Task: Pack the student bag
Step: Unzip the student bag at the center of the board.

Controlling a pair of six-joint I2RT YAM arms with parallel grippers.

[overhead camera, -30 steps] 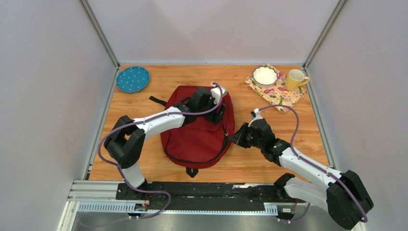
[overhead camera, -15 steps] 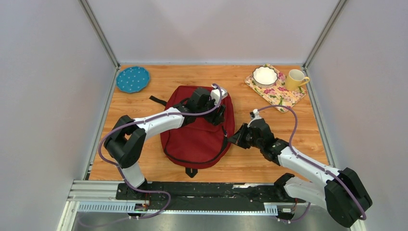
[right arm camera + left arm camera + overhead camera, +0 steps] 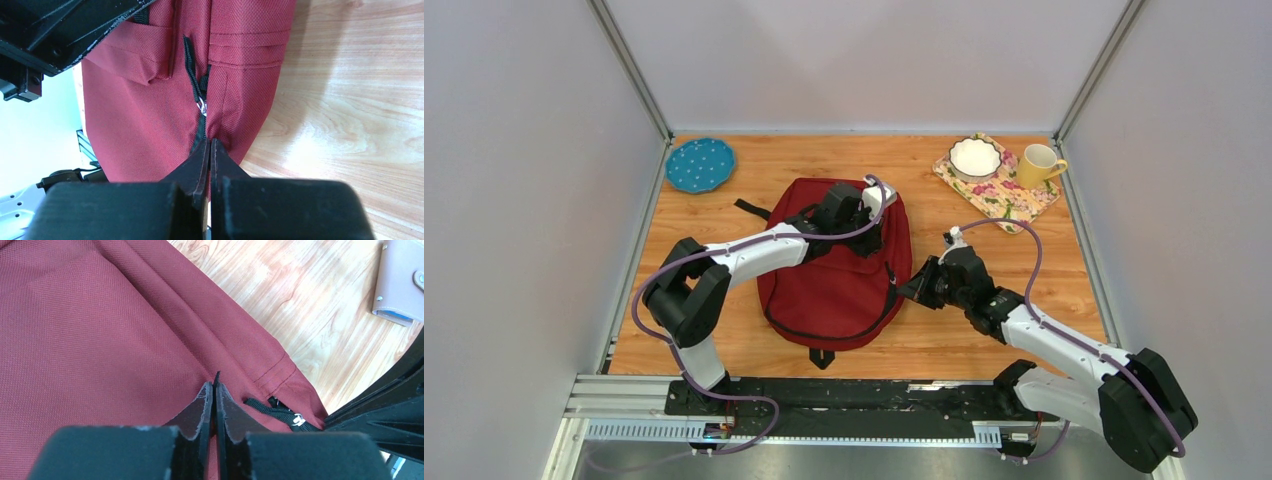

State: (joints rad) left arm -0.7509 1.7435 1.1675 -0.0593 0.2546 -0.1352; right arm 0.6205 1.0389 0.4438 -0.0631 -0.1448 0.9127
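Note:
The student bag (image 3: 834,290), dark red, lies flat in the middle of the table. My left gripper (image 3: 874,238) is over its upper right part. In the left wrist view the left gripper (image 3: 216,386) is shut, and a thin black zipper tab sticks out between its tips. A second black pull with a silver ring (image 3: 298,418) lies just to the right. My right gripper (image 3: 912,289) is at the bag's right edge. In the right wrist view it (image 3: 209,142) is shut on the bag's edge where the zipper line (image 3: 200,125) runs in.
A tan case with a snap (image 3: 402,280) lies on the wood beside the bag. A blue plate (image 3: 700,164) sits at the back left. At the back right are a white bowl (image 3: 975,157) on a floral mat (image 3: 1009,200) and a yellow mug (image 3: 1038,164). Walls close in on three sides.
The left gripper has closed over the bag's top. The right arm has barely moved.

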